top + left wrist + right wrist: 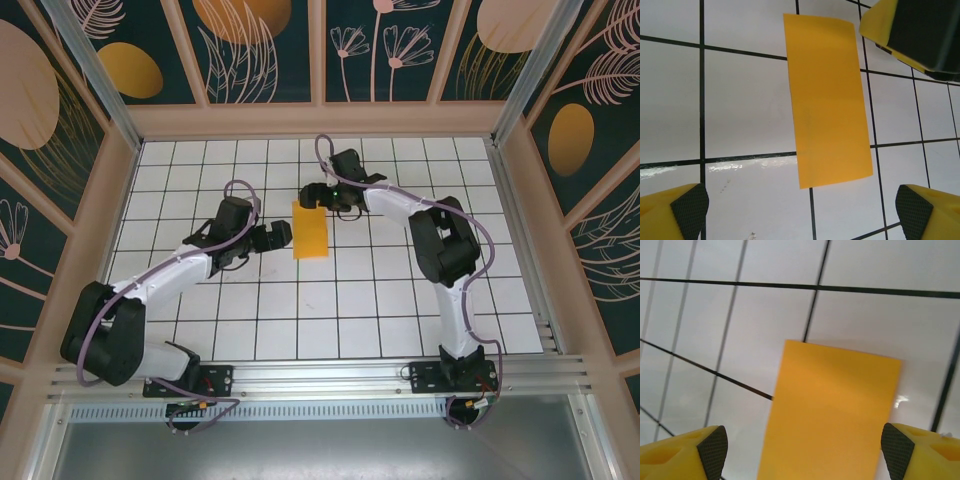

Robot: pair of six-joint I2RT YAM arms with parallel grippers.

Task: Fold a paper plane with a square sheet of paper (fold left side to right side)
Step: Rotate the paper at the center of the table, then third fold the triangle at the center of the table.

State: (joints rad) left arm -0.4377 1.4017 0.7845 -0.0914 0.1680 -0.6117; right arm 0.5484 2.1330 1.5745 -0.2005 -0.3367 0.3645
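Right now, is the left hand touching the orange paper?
Apart. The left wrist view shows bare white table between the pads of the open left hand and the orange paper.

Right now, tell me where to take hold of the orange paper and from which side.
Take the square sheet of paper by its far short edge, coming from above with the open right gripper that hangs there. It lies flat on the table as a thin narrow rectangle, so only an edge offers purchase; it probably needs lifting first.
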